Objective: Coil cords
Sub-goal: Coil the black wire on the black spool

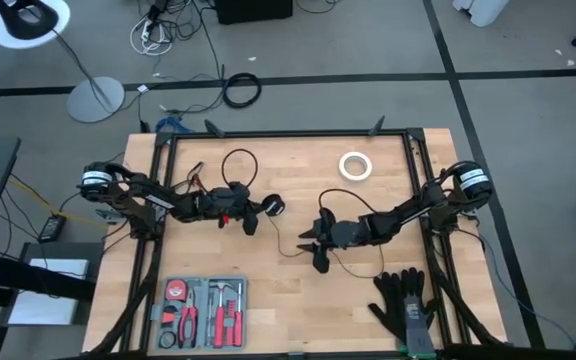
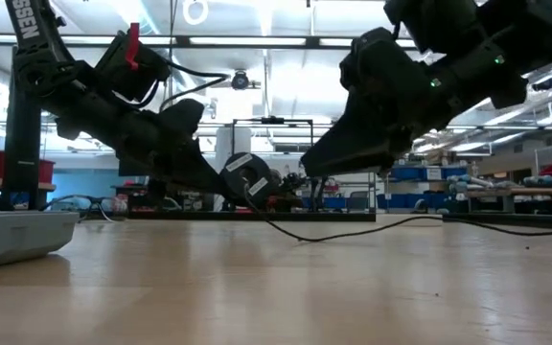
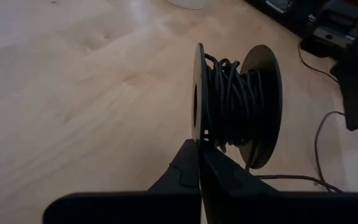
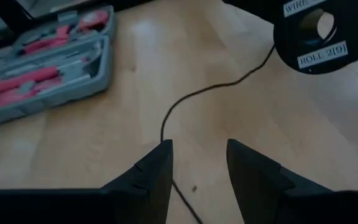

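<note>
Right fingers (image 4: 197, 165): partly open, empty, straddling the cord (image 4: 185, 102) lying on the desk (image 4: 104, 149).
Cord: thin, limp, light; likely slips, best pinched between the fingers.
Left fingers (image 3: 199, 163): clamped on the spool (image 3: 229, 106) flange, cord wound beyond.
</note>
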Tool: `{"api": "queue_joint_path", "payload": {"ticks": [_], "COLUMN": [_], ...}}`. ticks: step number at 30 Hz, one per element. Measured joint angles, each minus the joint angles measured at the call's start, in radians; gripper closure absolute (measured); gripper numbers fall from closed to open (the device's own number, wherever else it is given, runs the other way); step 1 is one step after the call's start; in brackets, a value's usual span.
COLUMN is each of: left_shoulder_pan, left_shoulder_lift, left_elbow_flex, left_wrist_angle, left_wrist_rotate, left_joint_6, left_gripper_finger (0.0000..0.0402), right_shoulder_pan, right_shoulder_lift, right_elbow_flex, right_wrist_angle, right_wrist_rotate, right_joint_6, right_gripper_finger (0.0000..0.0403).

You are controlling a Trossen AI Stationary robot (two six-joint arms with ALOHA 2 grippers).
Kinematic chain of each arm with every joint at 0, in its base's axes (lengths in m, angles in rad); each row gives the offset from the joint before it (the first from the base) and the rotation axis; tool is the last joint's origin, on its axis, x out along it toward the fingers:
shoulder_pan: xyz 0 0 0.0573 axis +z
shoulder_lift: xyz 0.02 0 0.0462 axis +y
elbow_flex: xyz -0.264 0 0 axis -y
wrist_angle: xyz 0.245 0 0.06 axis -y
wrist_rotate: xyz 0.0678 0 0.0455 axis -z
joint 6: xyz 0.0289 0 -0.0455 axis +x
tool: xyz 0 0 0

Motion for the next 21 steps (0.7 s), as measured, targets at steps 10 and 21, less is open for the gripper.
{"api": "queue_joint_path", "payload": {"ticks": [10,21], "left_shoulder_pan": [0.0,0.0], "left_shoulder_lift": [0.0,0.0], "left_elbow_flex": [0.0,0.0], "left_wrist_angle": [-0.003,-0.038], "left_wrist_rotate": [-0.063,-0.025], "left_joint_6": [0.0,0.023], "left_gripper_finger": [0.0402,0.0402], "right_shoulder_pan": [-0.029,-0.051], "right_shoulder_lift": [0.167,0.267], "right_elbow_flex": [0.109,0.324], "right_wrist_angle": [0.004,-0.352], "right_wrist_rotate": [-0.08,-0.15], "right_joint_6": [-0.024,0.007], "right_gripper_finger": [0.0252,0.0315]}}
